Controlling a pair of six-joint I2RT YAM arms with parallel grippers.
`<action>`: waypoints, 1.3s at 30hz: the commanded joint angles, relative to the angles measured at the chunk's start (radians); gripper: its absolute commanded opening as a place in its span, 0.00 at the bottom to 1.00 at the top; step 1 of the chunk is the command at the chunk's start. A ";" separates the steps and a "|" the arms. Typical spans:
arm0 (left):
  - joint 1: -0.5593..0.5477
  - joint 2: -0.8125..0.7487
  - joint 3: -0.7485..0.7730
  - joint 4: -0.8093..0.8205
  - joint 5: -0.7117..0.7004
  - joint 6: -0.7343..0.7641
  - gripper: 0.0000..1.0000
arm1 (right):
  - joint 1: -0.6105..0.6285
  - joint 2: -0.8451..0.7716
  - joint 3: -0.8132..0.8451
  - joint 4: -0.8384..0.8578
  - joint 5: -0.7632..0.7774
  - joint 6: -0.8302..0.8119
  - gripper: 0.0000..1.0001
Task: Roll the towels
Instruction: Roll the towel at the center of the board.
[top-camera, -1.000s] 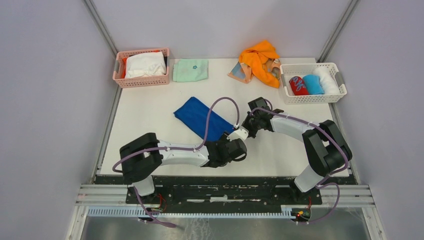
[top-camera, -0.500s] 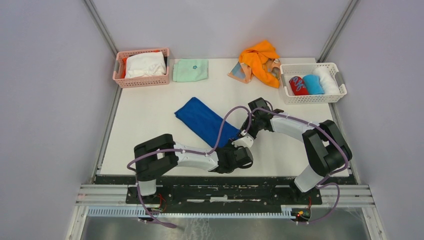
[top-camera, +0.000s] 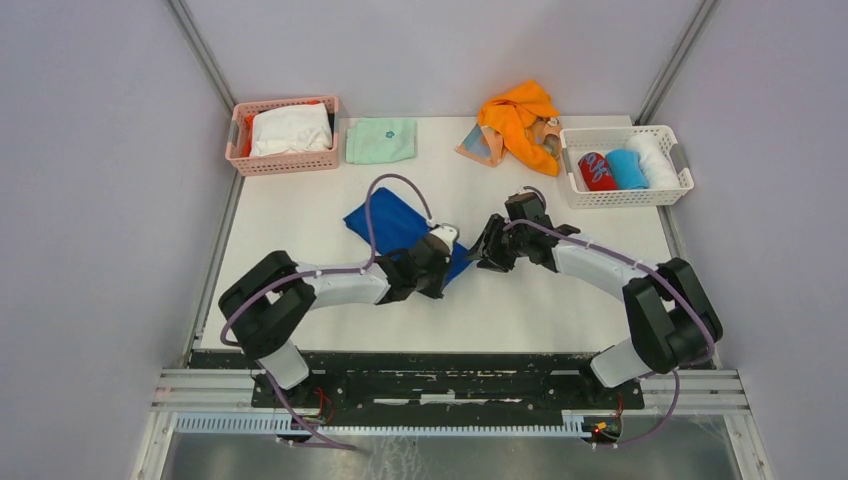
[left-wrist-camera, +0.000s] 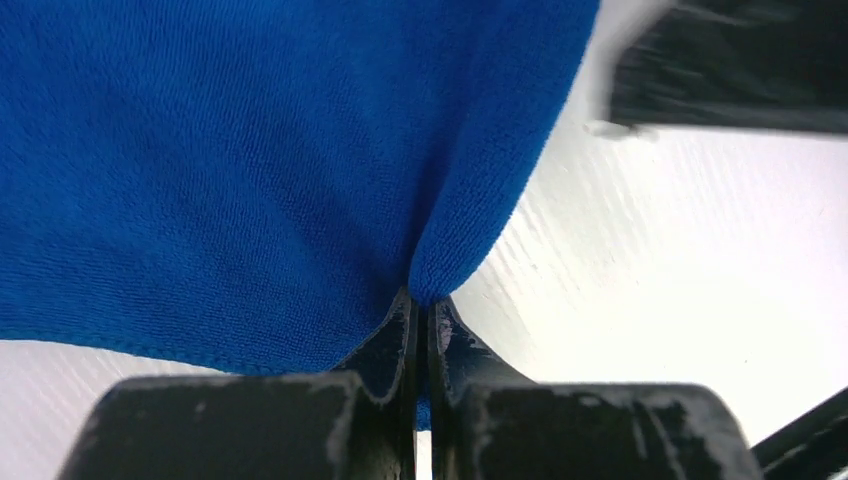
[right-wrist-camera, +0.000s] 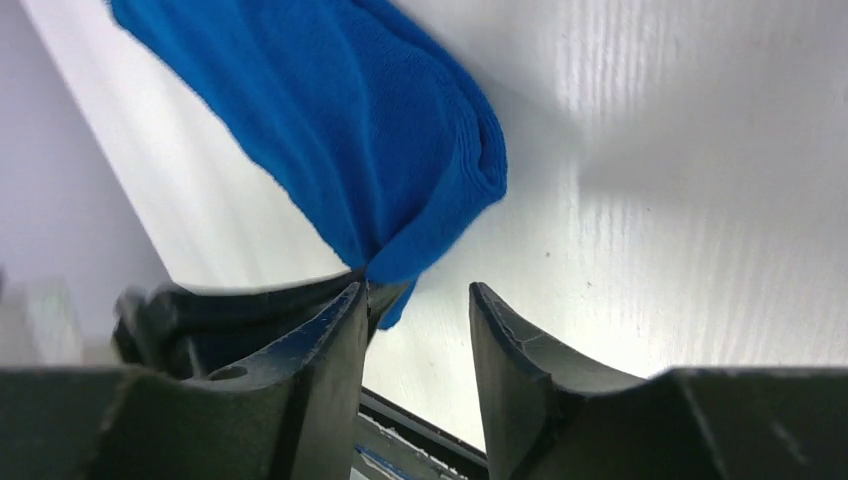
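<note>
Blue towel (top-camera: 385, 222): stretches far-left from left end effector (left-wrist-camera: 420, 300), clamped on its near end; right end effector (right-wrist-camera: 418, 292) parted, empty.

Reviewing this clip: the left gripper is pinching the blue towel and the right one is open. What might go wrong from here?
1. The left gripper is shut on only a small pinch of the towel at its edge; it may slip out once rolling starts.
2. The right gripper is open at the same end, holding nothing, so a one-sided pull may skew the roll.
3. Both grippers sit close together; they may bump.
</note>
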 joint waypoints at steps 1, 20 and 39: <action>0.127 -0.019 -0.056 0.141 0.377 -0.151 0.03 | -0.018 -0.094 -0.071 0.177 -0.026 -0.047 0.51; 0.385 0.161 -0.157 0.347 0.721 -0.483 0.03 | -0.023 0.100 -0.194 0.585 -0.139 -0.044 0.48; 0.396 0.160 -0.161 0.297 0.675 -0.489 0.03 | -0.034 0.205 -0.185 0.759 -0.191 0.025 0.53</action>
